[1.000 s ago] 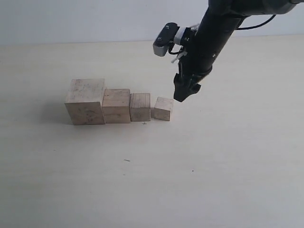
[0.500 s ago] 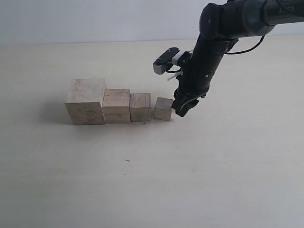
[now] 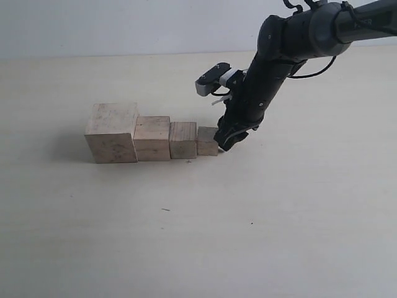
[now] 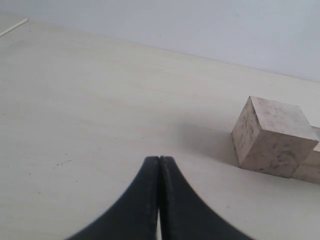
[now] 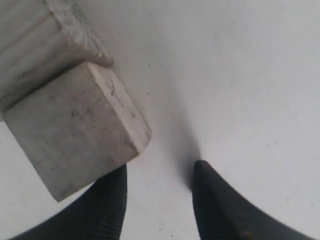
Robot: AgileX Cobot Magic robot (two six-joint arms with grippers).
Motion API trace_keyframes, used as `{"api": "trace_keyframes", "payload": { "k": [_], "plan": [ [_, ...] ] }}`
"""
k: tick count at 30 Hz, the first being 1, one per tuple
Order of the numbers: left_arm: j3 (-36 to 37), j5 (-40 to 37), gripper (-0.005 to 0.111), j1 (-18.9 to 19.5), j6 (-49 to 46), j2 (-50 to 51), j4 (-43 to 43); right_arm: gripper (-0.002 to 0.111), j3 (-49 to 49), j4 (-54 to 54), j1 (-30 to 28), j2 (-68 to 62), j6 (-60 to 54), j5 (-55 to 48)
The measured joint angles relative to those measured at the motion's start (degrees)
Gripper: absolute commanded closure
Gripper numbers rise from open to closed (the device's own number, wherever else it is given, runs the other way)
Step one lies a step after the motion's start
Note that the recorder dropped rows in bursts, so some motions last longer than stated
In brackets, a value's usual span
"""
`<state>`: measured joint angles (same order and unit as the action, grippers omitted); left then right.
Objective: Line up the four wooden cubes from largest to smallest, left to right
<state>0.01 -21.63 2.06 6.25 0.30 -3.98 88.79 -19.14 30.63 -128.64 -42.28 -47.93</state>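
Note:
Four pale wooden cubes stand in a row on the table, touching side by side: the largest cube [image 3: 112,132] at the left, then the second cube [image 3: 152,138], the third cube [image 3: 183,139] and the smallest cube [image 3: 207,141] at the right. My right gripper [image 3: 226,140] is down at the table just right of the smallest cube [image 5: 75,127], open, with one finger [image 5: 107,205] against its side and nothing between the fingers. My left gripper [image 4: 159,161] is shut and empty, away from the row, with the largest cube [image 4: 272,136] ahead of it.
The pale table [image 3: 198,236] stretches bare around the row, with a few small dark specks [image 3: 165,210] in front. A light wall [image 3: 124,25] runs along the back edge. The right arm [image 3: 279,56] reaches in from the upper right.
My right gripper came down and moved left against the smallest cube, sliding it left until it touches the third cube. The other three cubes stayed put.

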Motion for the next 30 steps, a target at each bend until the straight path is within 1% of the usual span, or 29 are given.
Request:
{"api": "trace_keyframes", "payload": {
  "k": [11, 17, 20, 23, 25, 26, 27, 28, 30],
  "plan": [
    [0.0, 0.0, 0.107, 0.0, 0.0, 0.0, 0.0, 0.066, 0.0, -1.9, 0.0, -0.2, -2.3, 1.5],
    [0.0, 0.0, 0.107, 0.0, 0.0, 0.0, 0.0, 0.066, 0.1, -1.4, 0.0, -0.3, -2.4, 0.4],
    [0.0, 0.0, 0.107, 0.0, 0.0, 0.0, 0.0, 0.066, 0.1, 1.1, 0.0, 0.0, -2.0, -1.9],
    [0.0, 0.0, 0.107, 0.0, 0.0, 0.0, 0.0, 0.066, 0.1, 6.6, 0.0, 0.8, 2.1, -4.1],
    [0.0, 0.0, 0.107, 0.0, 0.0, 0.0, 0.0, 0.075, 0.1, 8.6, 0.0, 2.4, 7.3, -5.6],
    [0.0, 0.0, 0.107, 0.0, 0.0, 0.0, 0.0, 0.087, 0.1, 8.6, 0.0, 3.0, 9.6, -6.4],
    [0.0, 0.0, 0.107, 0.0, 0.0, 0.0, 0.0, 0.098, 0.1, 8.6, 0.0, 4.3, 14.2, -8.0],
    [0.0, 0.0, 0.107, 0.0, 0.0, 0.0, 0.0, 0.108, 0.1, 8.6, 0.0, 5.0, 15.8, -8.8],
    [0.0, 0.0, 0.107, 0.0, 0.0, 0.0, 0.0, 0.108, 0.1, 7.9, 0.0, 5.9, 19.1, -9.6]
  ]
}}
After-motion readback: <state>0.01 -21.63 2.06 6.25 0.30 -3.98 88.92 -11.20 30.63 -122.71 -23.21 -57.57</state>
